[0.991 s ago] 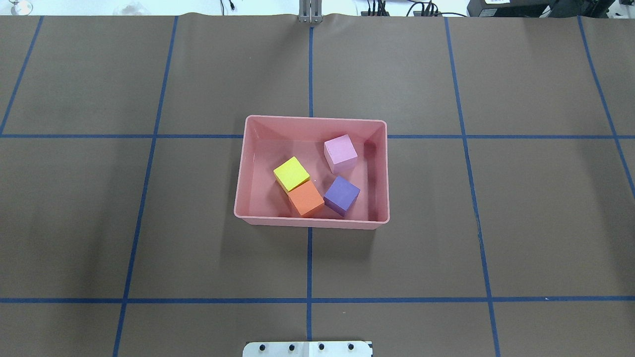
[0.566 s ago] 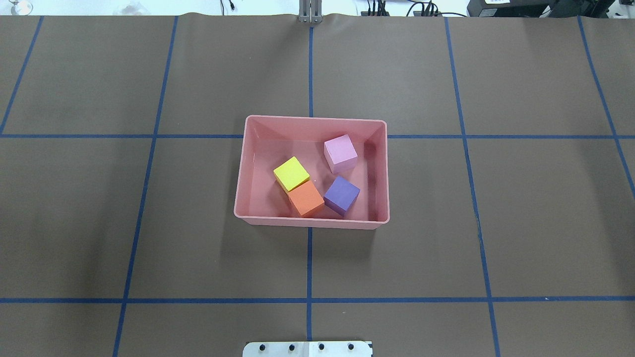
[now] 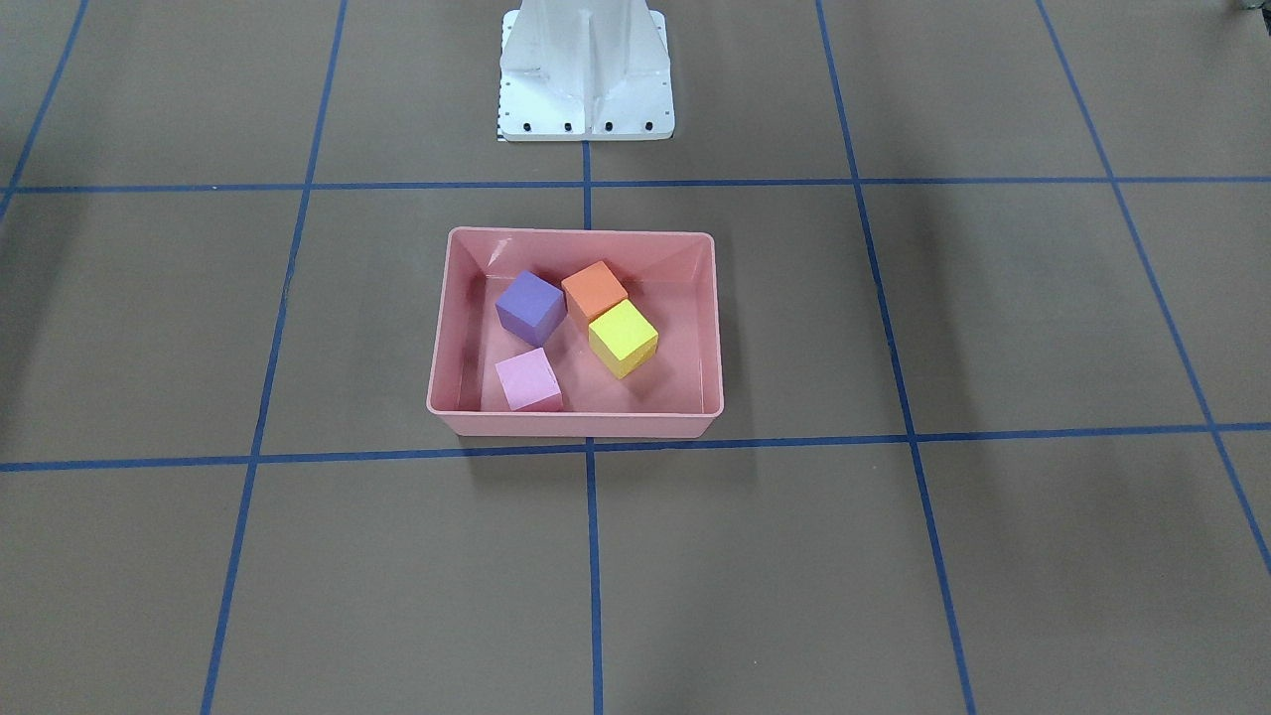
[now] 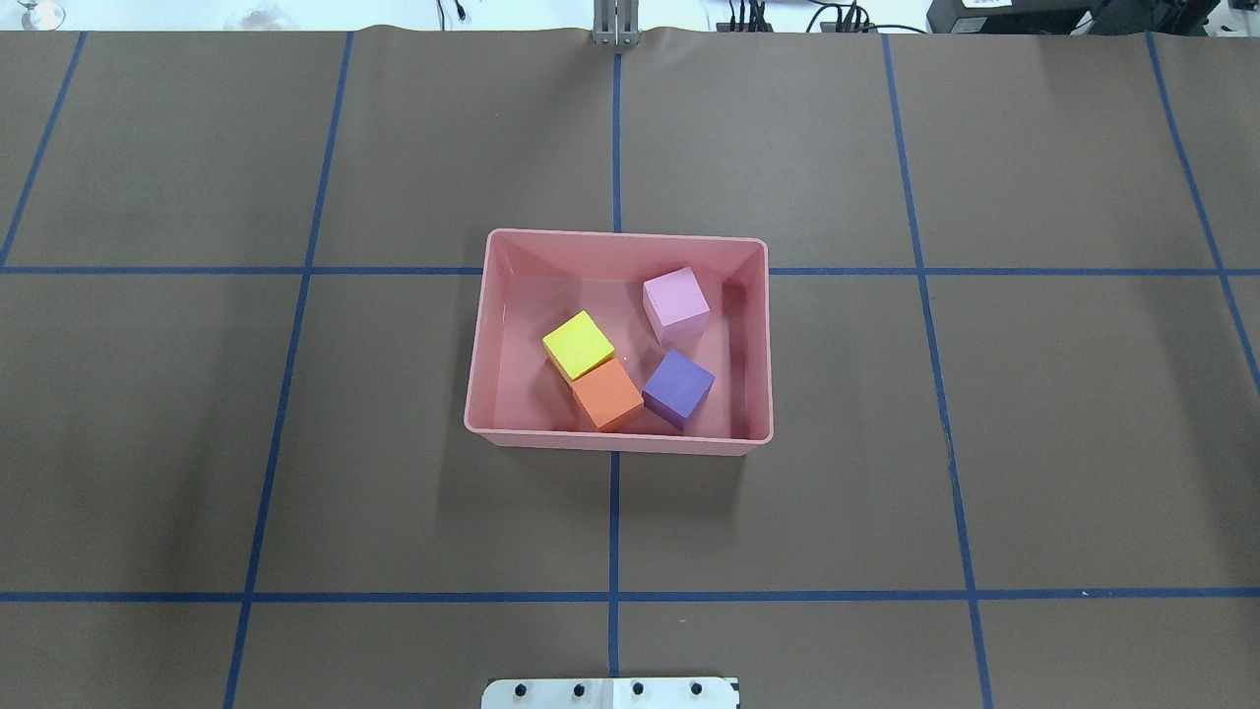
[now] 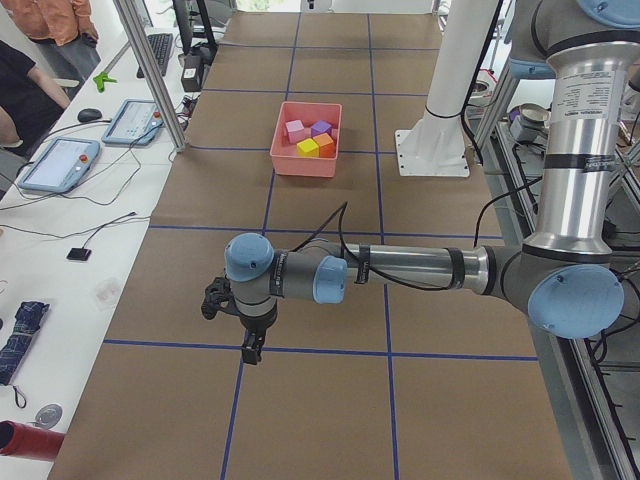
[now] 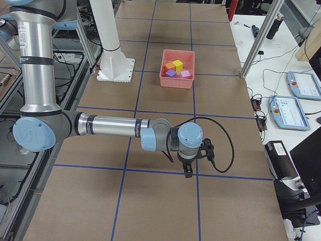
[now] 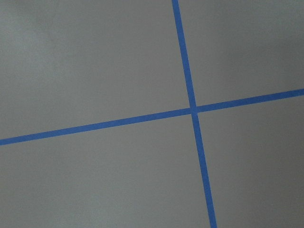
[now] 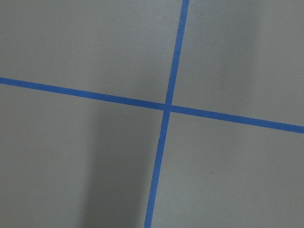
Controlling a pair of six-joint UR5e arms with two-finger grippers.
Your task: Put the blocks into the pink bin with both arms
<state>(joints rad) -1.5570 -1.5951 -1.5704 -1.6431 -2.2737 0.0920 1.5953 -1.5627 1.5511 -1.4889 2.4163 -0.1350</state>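
Note:
The pink bin sits at the table's middle and holds all the blocks: yellow, orange, purple and light pink. The front-facing view shows the same bin and blocks. Yellow touches orange. My left gripper hangs well above the table far from the bin, seen only in the exterior left view. My right gripper hangs likewise at the other end, seen only in the exterior right view. I cannot tell whether either is open or shut.
The white pedestal base stands behind the bin on the robot's side. Both wrist views show only brown table cover with a blue tape crossing. Tablets and cables lie on the side tables.

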